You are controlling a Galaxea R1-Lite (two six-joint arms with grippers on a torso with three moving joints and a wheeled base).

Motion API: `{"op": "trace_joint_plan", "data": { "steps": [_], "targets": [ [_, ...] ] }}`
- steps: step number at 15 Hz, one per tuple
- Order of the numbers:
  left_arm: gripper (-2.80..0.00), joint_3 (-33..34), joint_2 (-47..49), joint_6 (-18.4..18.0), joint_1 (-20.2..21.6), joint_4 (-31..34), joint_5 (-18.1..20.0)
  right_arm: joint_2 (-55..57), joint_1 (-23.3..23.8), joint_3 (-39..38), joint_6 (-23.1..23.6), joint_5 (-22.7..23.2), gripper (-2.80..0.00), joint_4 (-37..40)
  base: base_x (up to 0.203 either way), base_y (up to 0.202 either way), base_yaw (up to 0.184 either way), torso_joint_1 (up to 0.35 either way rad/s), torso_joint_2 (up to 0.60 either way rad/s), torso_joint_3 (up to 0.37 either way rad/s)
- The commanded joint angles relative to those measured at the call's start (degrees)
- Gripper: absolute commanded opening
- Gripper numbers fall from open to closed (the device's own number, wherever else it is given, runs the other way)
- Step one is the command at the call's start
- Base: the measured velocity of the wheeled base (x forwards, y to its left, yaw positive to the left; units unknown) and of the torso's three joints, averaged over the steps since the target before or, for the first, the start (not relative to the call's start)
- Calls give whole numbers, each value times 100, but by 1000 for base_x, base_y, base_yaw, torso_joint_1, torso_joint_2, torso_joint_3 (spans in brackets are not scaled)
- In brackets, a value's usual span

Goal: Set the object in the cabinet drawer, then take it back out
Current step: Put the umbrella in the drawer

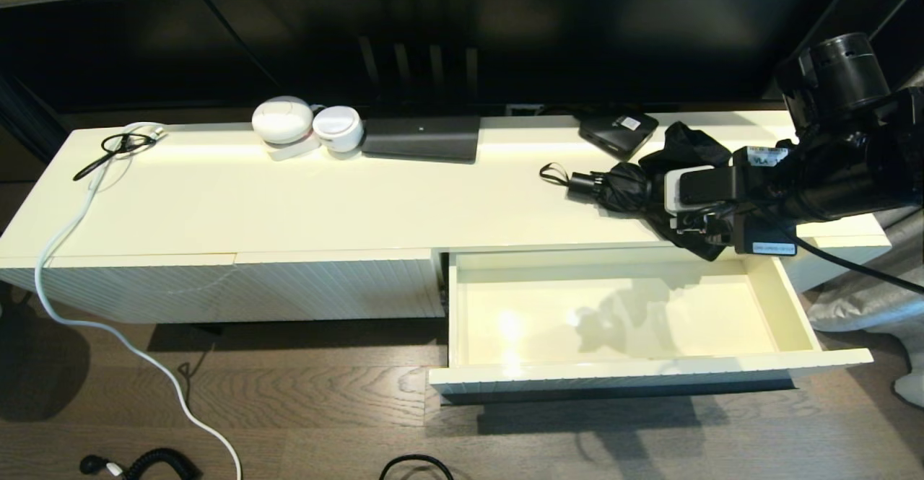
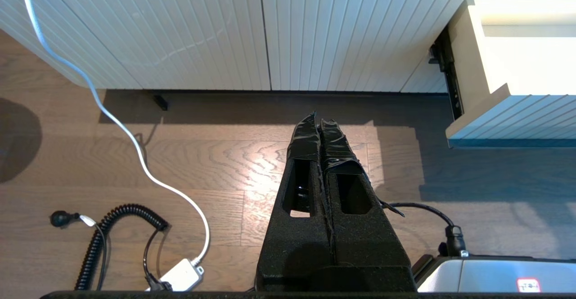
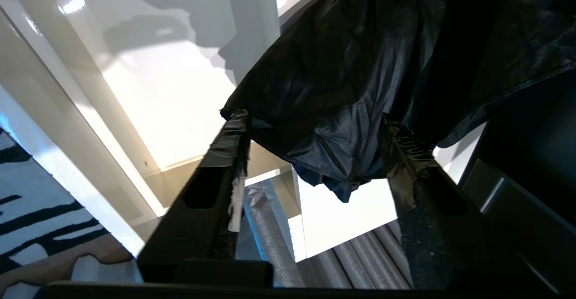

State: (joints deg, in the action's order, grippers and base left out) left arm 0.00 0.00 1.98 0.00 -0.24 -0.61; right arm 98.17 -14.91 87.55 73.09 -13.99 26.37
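My left hand (image 2: 320, 123) hangs pressed shut and empty over the floor, clear of the work. The cabinet drawer (image 1: 787, 303) stands pulled out below my right hand (image 3: 315, 155), which is spread wide around the umbrella (image 1: 628, 185), its fabric between my fingers, at the desk's (image 1: 325, 198) front edge. I should close on the firm core, not loose cloth, then lower into the drawer.

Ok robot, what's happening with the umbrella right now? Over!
Right gripper open around umbrella on cabinet top. Left gripper shut, parked low over the floor. Drawer open, nothing blocking it.
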Motion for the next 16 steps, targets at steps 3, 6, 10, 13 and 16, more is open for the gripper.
{"op": "trace_joint_plan", "data": {
  "steps": [3,6,10,13,16],
  "targets": [
    [-280,9,0,4,0,-2,-1,239,10,414,11,-16,0,295,0,0,0,0,0,0],
    [-280,9,0,4,-6,-2,-1,516,116,1304,2,-8,0,1214,0,0,0,0,0,0],
    [-280,0,0,4,0,-2,-1,889,269,1976,-14,-7,0,1898,0,0,0,0,0,0],
    [-280,9,0,4,-8,-2,-1,1220,292,2336,-283,23,0,2248,0,0,0,0,0,0],
    [-280,9,0,4,-8,-2,-1,1372,296,2336,-401,46,0,2099,0,0,0,0,0,0]
  ]
}}
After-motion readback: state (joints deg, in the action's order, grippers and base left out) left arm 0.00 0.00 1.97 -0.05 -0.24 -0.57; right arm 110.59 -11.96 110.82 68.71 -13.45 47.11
